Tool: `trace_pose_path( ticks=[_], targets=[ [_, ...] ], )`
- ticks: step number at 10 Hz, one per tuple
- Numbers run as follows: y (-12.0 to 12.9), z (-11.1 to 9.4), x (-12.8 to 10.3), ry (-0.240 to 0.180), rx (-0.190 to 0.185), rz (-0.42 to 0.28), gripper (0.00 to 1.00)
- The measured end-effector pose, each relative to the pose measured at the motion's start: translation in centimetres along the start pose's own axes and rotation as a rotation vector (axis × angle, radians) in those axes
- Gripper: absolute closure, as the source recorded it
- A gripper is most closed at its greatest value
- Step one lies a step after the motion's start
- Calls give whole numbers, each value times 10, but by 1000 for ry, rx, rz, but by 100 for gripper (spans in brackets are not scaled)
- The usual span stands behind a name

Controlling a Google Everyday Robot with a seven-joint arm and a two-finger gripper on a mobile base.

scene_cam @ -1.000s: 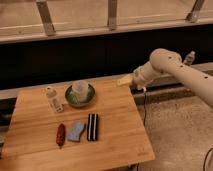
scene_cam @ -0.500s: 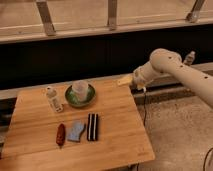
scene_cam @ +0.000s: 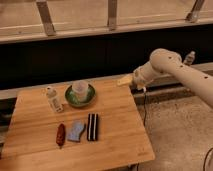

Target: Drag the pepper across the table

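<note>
The pepper (scene_cam: 60, 135) is a small dark red-brown chili shape lying lengthwise near the front left of the light wooden table (scene_cam: 117, 117). My gripper (scene_cam: 124, 80) hangs in the air beyond the table's back right corner, at the end of the pale arm (scene_cam: 170, 67) that reaches in from the right. It points left, stands open with nothing in it, and is far from the pepper.
A blue-grey cloth-like piece (scene_cam: 76, 131) and a black-and-white striped block (scene_cam: 92, 127) lie just right of the pepper. Behind them a green plate (scene_cam: 69, 99) holds a pale cup (scene_cam: 80, 90), with a small white bottle (scene_cam: 54, 99) to its left. A dark wall runs behind the table.
</note>
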Motion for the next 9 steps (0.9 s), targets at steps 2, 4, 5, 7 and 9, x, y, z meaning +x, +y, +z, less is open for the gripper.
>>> trace_pose_path(
  ticks=[2,4,5,7,9],
  targets=[
    [3,1,1,6,-10,-10,20],
    [21,12,3,36,-23,-62,20],
    [45,24,6,60,-29,-113,20],
    [97,49,20,106,-25,-215,20],
    [141,76,48,170,-22,-289,20]
  ],
)
